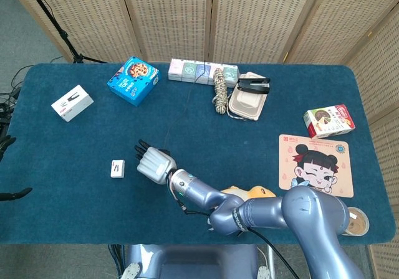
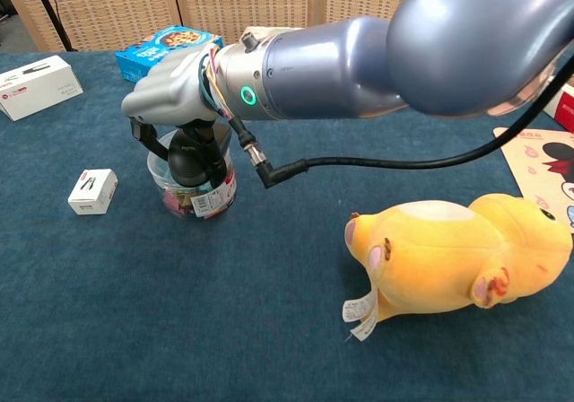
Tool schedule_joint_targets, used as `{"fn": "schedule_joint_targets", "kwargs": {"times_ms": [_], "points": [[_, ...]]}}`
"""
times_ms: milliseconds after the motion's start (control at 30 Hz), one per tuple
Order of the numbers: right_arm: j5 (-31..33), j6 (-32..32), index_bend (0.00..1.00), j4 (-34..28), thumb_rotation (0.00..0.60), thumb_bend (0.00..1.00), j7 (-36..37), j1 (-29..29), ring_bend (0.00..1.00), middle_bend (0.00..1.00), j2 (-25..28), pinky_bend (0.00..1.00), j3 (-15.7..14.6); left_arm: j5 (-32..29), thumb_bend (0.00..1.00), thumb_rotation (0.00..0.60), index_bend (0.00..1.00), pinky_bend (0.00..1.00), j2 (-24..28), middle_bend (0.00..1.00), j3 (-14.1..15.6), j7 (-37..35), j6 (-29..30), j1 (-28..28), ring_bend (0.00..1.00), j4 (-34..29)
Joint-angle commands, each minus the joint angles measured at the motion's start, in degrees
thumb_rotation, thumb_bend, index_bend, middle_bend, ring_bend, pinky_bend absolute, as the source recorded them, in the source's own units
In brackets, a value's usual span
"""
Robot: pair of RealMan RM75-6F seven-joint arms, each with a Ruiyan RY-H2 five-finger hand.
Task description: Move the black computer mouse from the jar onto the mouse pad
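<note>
The black computer mouse (image 2: pixel 191 155) sits at the top of a clear jar (image 2: pixel 204 196) with colourful contents, left of the table's middle. My right hand (image 2: pixel 175 88) reaches across and covers it from above, thumb on the right side and fingers down the left side, gripping the mouse. In the head view this right hand (image 1: pixel 154 163) hides both jar and mouse. The mouse pad (image 1: pixel 315 164), pink with a cartoon girl, lies far off at the right; its corner of the mouse pad (image 2: pixel 547 164) shows in the chest view. My left hand shows at the left edge of the head view.
A yellow plush toy (image 2: pixel 457 254) lies between jar and pad. A small white box (image 2: pixel 92 191) sits just left of the jar. Along the back are a white box (image 1: pixel 72 103), a blue box (image 1: pixel 133 80), a rope coil (image 1: pixel 219 91), a tray (image 1: pixel 247 101) and a red box (image 1: pixel 328 121).
</note>
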Motion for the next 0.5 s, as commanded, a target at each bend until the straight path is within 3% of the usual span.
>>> {"fn": "schedule_joint_targets", "kwargs": {"times_ms": [33, 133, 267, 500], "points": [[-0.2, 0.1, 0.51, 0.0, 0.600, 0.22, 0.4, 0.0, 0.01, 0.29, -0.1, 0.00, -0.1, 0.1, 0.00, 0.600, 0.00, 0.00, 0.0, 0.00, 0.1, 0.1, 0.0, 0.0, 0.00, -0.1], [-1.2, 0.4, 0.56, 0.2, 0.600, 0.24, 1.3, -0.4, 0.05, 0.32, -0.3, 0.02, -0.2, 0.3, 0.00, 0.600, 0.00, 0.00, 0.1, 0.00, 0.1, -0.1, 0.1, 0.1, 0.00, -0.1], [-3.2, 0.8, 0.61, 0.5, 0.600, 0.27, 2.7, -1.0, 0.13, 0.37, -0.5, 0.12, -0.3, 0.2, 0.00, 0.600, 0.00, 0.00, 0.1, 0.00, 0.1, -0.4, 0.0, 0.1, 0.00, 0.0], [-6.1, 1.5, 0.64, -0.2, 0.600, 0.27, 4.2, -2.1, 0.19, 0.41, 0.3, 0.25, -0.5, 0.4, 0.00, 0.600, 0.00, 0.00, 0.1, 0.00, 0.2, -0.4, 0.0, 0.1, 0.00, 0.0]]}}
